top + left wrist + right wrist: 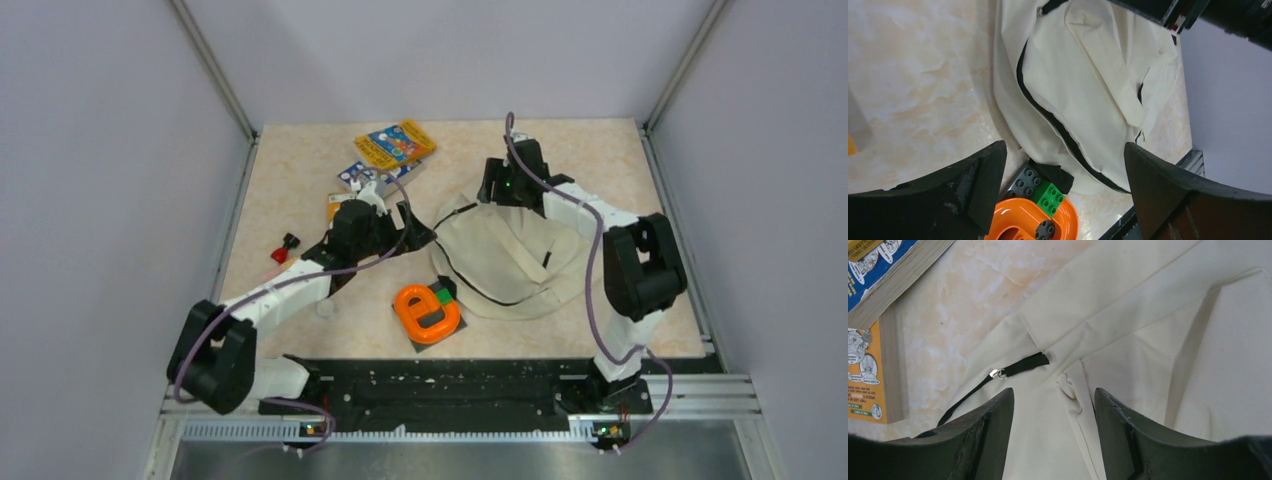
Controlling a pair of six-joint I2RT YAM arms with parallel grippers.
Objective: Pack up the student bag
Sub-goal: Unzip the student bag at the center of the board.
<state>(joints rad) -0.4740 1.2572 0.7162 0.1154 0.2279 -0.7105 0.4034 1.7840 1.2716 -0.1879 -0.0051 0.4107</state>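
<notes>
At the near edge, the black base rail (pixel 440 385) carried two arms in black and white casings. Just beyond it sat one glossy orange plastic loop (pixel 427 312), resting on two studded bricks, one grey (pixel 1027 181) and one green (pixel 1049 196). The student bag (pixel 505 262) lay flat and rumpled right of centre on the beige marbled table (pixel 300 170), touching the bricks; it was soft cream fabric with one black zipper line curving across it and a small metal pull (pixel 997 373). The left gripper (pixel 1065 170) hovered beside the bag's left edge with its curved black fingers spread wide and nothing between them. The right gripper (pixel 1053 415) stood over the bag's far end, fingers apart, with a fabric fold below the gap and not pinched. Three flat printed books were counted at the far left: yellow-and-blue (pixel 395 145), blue-and-white (pixel 372 176), orange (pixel 337 205). One small red-and-black item (pixel 287 247) could not be identified.
</notes>
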